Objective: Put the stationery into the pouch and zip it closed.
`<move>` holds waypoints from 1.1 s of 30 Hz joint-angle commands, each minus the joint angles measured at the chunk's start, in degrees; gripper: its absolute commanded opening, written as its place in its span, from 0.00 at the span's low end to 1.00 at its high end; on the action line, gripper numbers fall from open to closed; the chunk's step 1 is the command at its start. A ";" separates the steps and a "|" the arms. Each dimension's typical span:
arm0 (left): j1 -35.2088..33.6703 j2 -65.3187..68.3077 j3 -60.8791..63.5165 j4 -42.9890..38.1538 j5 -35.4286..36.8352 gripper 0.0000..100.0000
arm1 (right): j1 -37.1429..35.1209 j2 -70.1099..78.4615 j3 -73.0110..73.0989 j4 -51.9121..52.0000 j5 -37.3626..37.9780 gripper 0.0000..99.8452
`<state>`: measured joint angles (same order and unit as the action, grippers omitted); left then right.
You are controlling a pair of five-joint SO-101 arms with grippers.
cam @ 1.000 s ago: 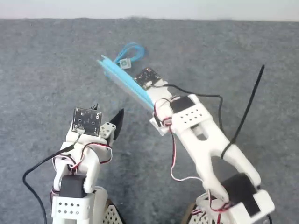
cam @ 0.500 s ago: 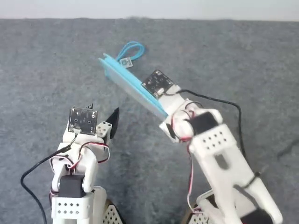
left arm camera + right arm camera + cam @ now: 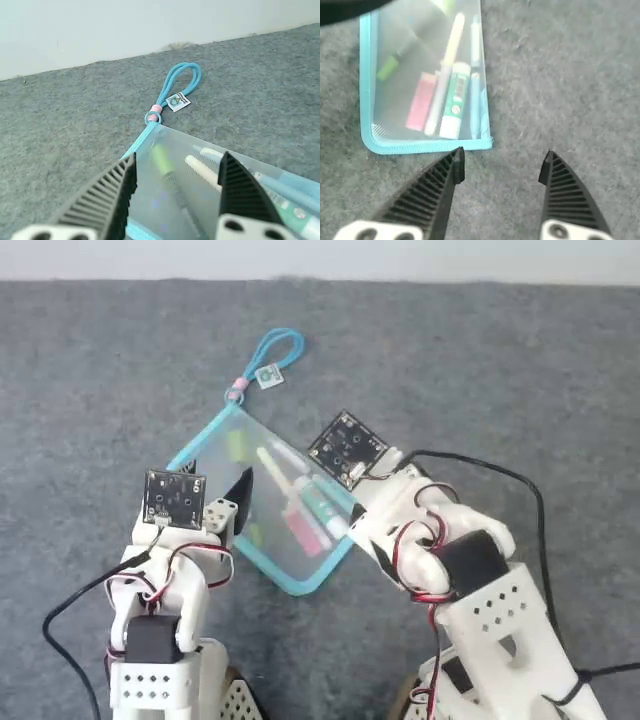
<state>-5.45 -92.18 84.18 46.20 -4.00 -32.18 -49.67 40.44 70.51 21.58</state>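
The clear pouch [image 3: 268, 540] with blue trim lies flat on the grey carpet, and its blue loop cord [image 3: 277, 348] points away from the arms. Inside it I see a pink eraser [image 3: 420, 107], a glue stick [image 3: 455, 100], pens and a green highlighter [image 3: 395, 65]. My left gripper [image 3: 175, 195] hangs open over the pouch's end near the cord [image 3: 180, 82], nothing between its fingers. My right gripper [image 3: 502, 172] is open just off the pouch's [image 3: 425, 75] opposite end corner, holding nothing.
Grey carpet [image 3: 520, 370] spreads all around, with a pale wall along the far edge. Both arm bases stand at the near edge, and the right arm [image 3: 430, 540] trails black and red cables.
The pouch stood on edge in the right gripper; now it is released and lies flat. The right arm has risen a little, staying near the pouch. The left arm has barely moved.
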 commanded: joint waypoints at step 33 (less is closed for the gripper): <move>-0.53 -12.22 10.51 1.05 0.18 0.25 | 28.18 -45.58 39.74 -2.42 0.79 0.03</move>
<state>-6.07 -103.16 92.44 47.34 -4.00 -6.42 -89.14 77.54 67.96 21.58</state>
